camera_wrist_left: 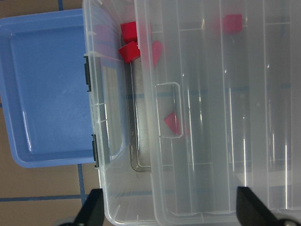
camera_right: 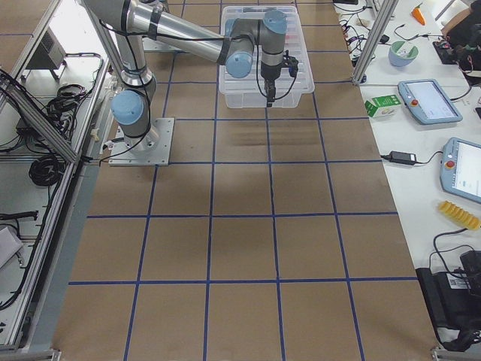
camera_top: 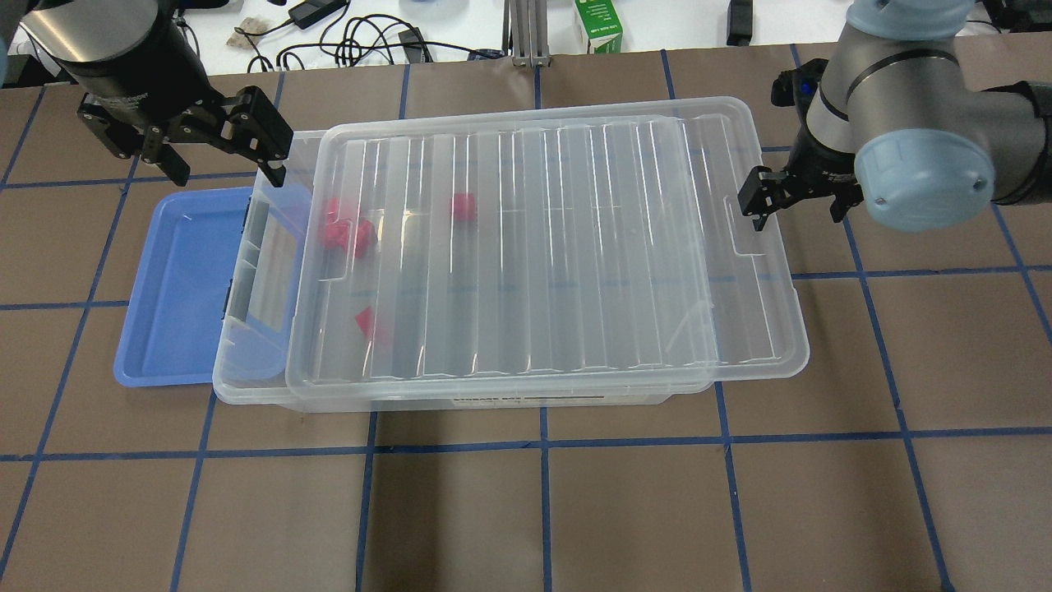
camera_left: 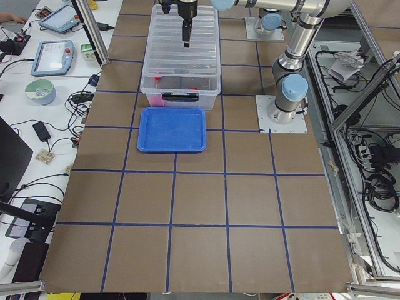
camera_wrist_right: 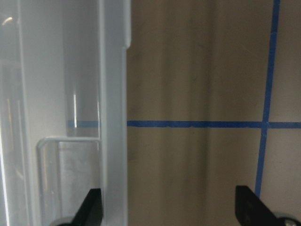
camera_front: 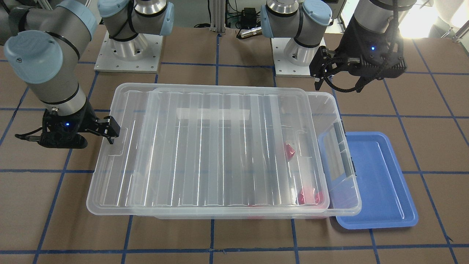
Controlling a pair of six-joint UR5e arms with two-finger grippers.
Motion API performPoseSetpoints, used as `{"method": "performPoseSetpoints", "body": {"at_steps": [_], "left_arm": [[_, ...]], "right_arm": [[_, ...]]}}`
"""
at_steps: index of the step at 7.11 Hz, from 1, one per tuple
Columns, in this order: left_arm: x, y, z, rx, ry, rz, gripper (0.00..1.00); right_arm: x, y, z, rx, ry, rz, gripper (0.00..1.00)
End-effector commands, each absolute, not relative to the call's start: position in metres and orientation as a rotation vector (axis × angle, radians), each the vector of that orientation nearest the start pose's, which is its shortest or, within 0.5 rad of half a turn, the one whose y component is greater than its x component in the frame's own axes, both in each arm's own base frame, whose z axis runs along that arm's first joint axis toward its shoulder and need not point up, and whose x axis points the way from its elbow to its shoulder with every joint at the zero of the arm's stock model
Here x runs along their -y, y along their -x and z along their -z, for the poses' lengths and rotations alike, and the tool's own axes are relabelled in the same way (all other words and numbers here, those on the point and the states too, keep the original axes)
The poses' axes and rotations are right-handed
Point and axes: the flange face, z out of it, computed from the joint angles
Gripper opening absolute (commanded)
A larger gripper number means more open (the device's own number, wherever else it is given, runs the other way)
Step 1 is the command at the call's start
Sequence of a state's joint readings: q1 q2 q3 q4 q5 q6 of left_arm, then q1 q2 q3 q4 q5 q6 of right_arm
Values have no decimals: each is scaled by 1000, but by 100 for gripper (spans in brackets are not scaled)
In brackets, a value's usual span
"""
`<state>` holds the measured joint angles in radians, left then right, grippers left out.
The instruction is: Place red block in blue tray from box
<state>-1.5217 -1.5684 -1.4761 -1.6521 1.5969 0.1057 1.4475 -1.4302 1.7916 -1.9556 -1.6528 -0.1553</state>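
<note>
The box [camera_top: 255, 386] lies across the middle of the table. Its ribbed clear lid [camera_top: 542, 247] is slid toward my right, which leaves a strip open at the box's left end. Several red blocks [camera_top: 341, 230] lie inside near that end. In the left wrist view two [camera_wrist_left: 129, 52] show in the open strip and others [camera_wrist_left: 171, 123] show under the lid. The blue tray [camera_top: 177, 296] lies empty against the box's left end. My left gripper [camera_top: 214, 144] hangs open and empty above the left end of the box. My right gripper [camera_top: 795, 201] is open at the lid's right edge [camera_wrist_right: 113, 117].
Brown table surface with blue tape grid. Both arm bases [camera_front: 128, 55] stand on the robot's side of the box. Cables and a green carton [camera_top: 598, 25] lie beyond the table's far edge. Grey latch [camera_wrist_left: 87, 75] on the box's left end wall.
</note>
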Motion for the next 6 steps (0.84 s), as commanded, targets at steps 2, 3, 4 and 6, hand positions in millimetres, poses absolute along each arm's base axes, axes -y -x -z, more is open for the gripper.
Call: {"method": "performPoseSetpoints", "body": {"at_steps": [2,3,4,6], "left_arm": [[496,106,-527,-3112,-88,18,100],[496,106,-527,-3112,-88,18,100],[496,107,-525,-3113,-88,14,100],[496,107,-525,-3115,-86,14,100]], "right_arm": [[542,-6,-349,-3227,-41,11,100],[542,8,-349,-3227,-80,9,100],[542,22,-349,-3226,-86,9,100],[541,53,-347,-3224,-81,-3,100]]}}
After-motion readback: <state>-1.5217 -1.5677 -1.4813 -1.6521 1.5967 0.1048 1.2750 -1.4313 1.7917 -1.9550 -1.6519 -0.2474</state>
